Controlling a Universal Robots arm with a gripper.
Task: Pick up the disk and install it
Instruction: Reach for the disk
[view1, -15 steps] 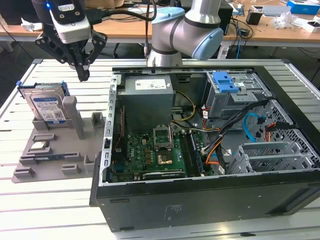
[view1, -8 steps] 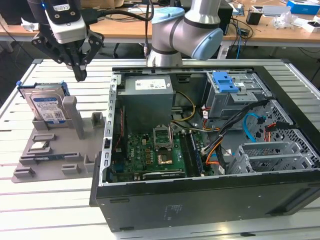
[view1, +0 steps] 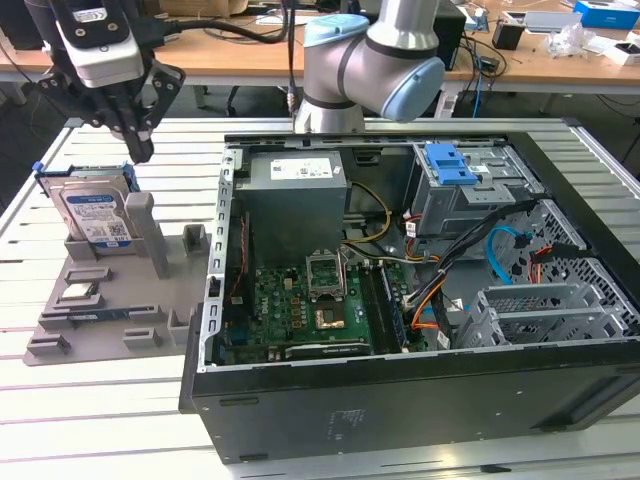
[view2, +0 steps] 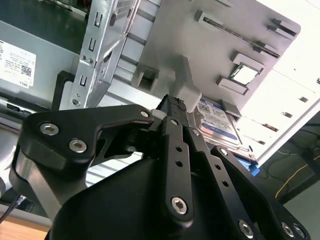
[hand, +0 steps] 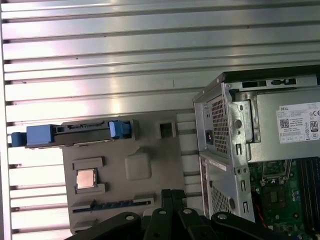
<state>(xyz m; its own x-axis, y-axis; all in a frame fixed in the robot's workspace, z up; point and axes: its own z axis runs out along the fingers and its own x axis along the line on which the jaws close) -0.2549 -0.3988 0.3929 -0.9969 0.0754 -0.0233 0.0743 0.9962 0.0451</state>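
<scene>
The gripper's (view2: 176, 102) black linkage sits closest in the second wrist view. Its fingers look drawn together with nothing between them, though their tips are partly masked there. In the exterior view they taper to one point, which supports that reading.

The disk (view1: 95, 215) is not in the gripper. It stands on its edge in a grey fixture plate (view1: 110, 300) on the slatted table (view1: 90, 400), at the exterior view's left of the open computer case (view1: 420, 400). Its labelled face is turned toward that camera and its blue frame shows at its top edge. A grey post (view1: 148, 232) of the fixture stands just beside it, on the side of the case.

In the exterior view the gripper (view1: 140, 150) hangs above the disk's top edge, near the corner closest to the post, and is close to the disk but apart from it. So the disk lies below the fingertips and a little toward the exterior view's left. In the first wrist view the disk (hand: 80, 134) appears edge-on as a narrow bar with blue at both ends. Its long axis therefore runs level along the fixture plate's far border.

The arm reaches from its base (view1: 325, 115) behind the case across to the fixture, with the wrist turned so the fingers point down. The blue-handled drive bay (view1: 455, 165) inside the case is well apart from the gripper.
</scene>
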